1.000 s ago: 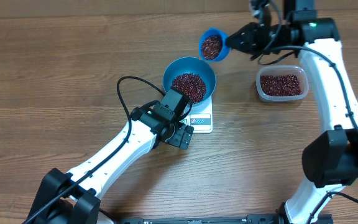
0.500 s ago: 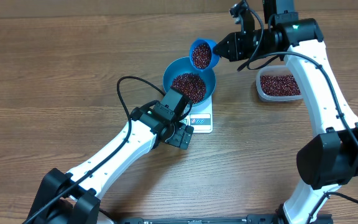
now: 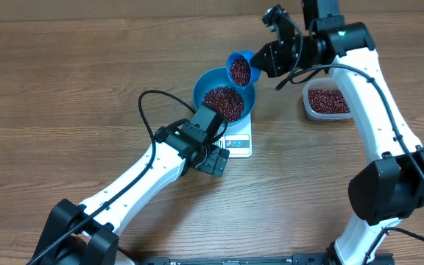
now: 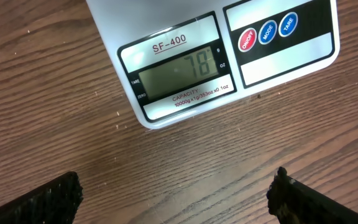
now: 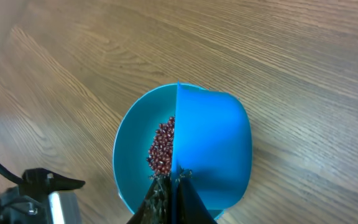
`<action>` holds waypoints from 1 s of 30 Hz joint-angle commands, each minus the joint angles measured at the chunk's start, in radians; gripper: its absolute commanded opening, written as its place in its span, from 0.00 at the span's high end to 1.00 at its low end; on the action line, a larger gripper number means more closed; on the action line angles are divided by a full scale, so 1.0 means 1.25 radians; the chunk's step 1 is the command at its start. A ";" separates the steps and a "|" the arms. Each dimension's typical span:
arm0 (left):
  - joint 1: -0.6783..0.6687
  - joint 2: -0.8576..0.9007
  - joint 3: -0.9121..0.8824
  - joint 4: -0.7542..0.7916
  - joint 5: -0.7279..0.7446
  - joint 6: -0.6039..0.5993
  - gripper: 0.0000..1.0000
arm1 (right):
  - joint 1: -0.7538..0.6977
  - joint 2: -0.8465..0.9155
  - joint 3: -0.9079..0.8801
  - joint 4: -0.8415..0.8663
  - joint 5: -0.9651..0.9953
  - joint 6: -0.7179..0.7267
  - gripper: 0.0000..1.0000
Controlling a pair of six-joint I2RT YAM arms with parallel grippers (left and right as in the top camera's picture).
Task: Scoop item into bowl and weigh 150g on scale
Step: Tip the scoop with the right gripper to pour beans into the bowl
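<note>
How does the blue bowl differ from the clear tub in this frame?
The blue bowl is round and opaque; the clear tub is rounded-rectangular and see-through. The bowl stands on the white scale; the tub sits directly on the table. A tilted blue scoop hangs over the bowl's rim; the tub has no scoop at it. Both hold dark red-brown beans.

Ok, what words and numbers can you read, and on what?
All on the small flat white square kitchen scale:
"SF-400" above its grey display
"78" on the display
"g", "oz" beside it
"CAPACITY 10000g x 1g/353oz x 0.1oz" beneath
"ON/OFF" on the red round button
"MODE", "TARE" on the two blue round buttons
Tiny print left of display: "TARE", "ZERO".
</note>
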 commanded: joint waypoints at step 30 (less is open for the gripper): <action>-0.005 -0.006 -0.004 0.002 -0.008 0.016 0.00 | 0.106 -0.009 0.023 0.020 0.182 -0.112 0.96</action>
